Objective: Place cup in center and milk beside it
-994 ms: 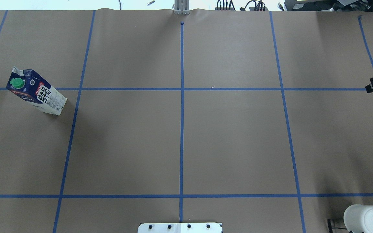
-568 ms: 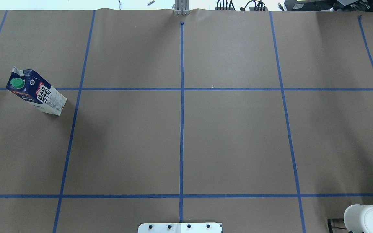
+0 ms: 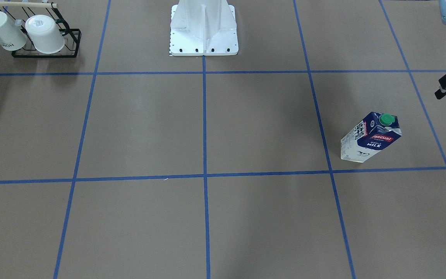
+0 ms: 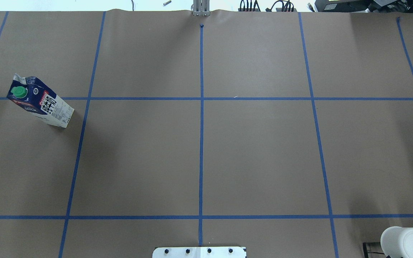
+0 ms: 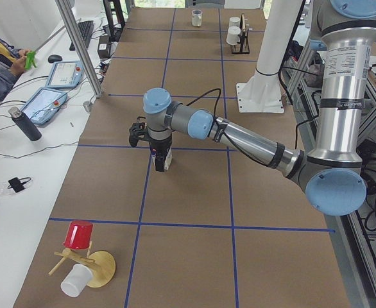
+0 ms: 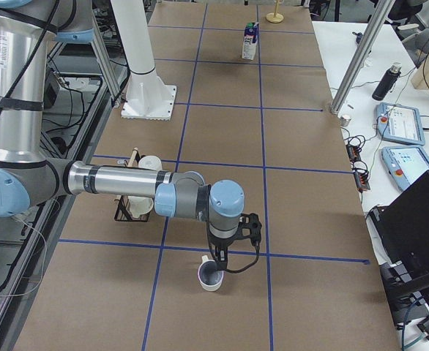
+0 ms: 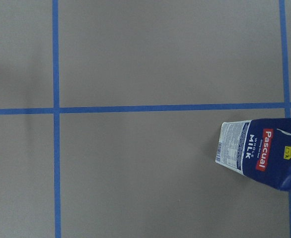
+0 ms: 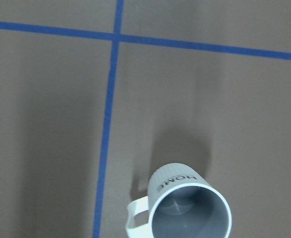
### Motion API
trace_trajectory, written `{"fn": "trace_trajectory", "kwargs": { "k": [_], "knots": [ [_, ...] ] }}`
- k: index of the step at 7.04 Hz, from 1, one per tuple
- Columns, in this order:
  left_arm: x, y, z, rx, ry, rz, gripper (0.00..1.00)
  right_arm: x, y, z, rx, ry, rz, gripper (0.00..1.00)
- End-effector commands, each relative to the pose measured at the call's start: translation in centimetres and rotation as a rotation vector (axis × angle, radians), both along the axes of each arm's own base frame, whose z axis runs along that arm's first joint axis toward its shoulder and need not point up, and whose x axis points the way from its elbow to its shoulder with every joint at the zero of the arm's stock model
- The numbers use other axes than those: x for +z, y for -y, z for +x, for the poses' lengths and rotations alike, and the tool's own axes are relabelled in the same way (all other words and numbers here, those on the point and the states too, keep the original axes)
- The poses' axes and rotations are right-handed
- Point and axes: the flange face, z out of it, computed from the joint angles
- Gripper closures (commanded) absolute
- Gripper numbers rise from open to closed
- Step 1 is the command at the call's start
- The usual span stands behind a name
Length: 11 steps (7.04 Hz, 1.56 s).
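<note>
The milk stands upright at the table's left end, dark-blue and white with a green cap. It also shows in the front view and at the right edge of the left wrist view. My left gripper hangs close by it, and it is open. The cup, white with a grey inside, stands upright near the table's right end. My right gripper hangs just above it, and it is open.
A black wire rack with two white mugs stands by the robot's right, near the white base plate. One mug shows at the overhead view's bottom right. A wooden stand with a red cup sits at the left end.
A dark part of the right arm at the overhead view's right edge has slid down and out of that view. The milk has not moved.
</note>
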Motion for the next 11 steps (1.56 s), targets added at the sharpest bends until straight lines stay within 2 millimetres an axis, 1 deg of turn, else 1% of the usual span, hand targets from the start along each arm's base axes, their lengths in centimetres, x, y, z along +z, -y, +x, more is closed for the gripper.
{"fn": "trace_trajectory", "kwargs": {
  "k": [1,2,3,4,5,7,11],
  "knots": [
    [0.4,0.4,0.1,-0.001,0.004,-0.009,0.02,4.0,-0.9,1.1,0.015,0.005,-0.072,0.0],
    [0.1,0.3,0.1,0.0,0.0,-0.003,0.02,5.0,-0.8,1.0,0.017,0.004,-0.095,0.0],
    [0.0,0.3,0.1,-0.001,0.0,-0.003,0.02,6.6,-0.5,1.1,0.017,0.006,-0.101,0.0],
    [0.1,0.3,0.1,-0.002,0.003,-0.004,0.02,9.3,-0.6,1.1,0.018,0.005,-0.079,0.0],
    [-0.1,0.3,0.1,-0.001,0.001,0.0,0.02,10.2,0.3,1.1,0.056,0.002,-0.08,0.0],
    [-0.1,0.3,0.0,-0.003,0.005,0.001,0.02,11.1,0.1,1.0,0.074,-0.001,-0.093,0.0],
    [-0.2,0.3,0.0,-0.004,0.004,0.004,0.02,11.4,-0.3,0.8,0.076,0.023,-0.104,0.0]
  ]
}}
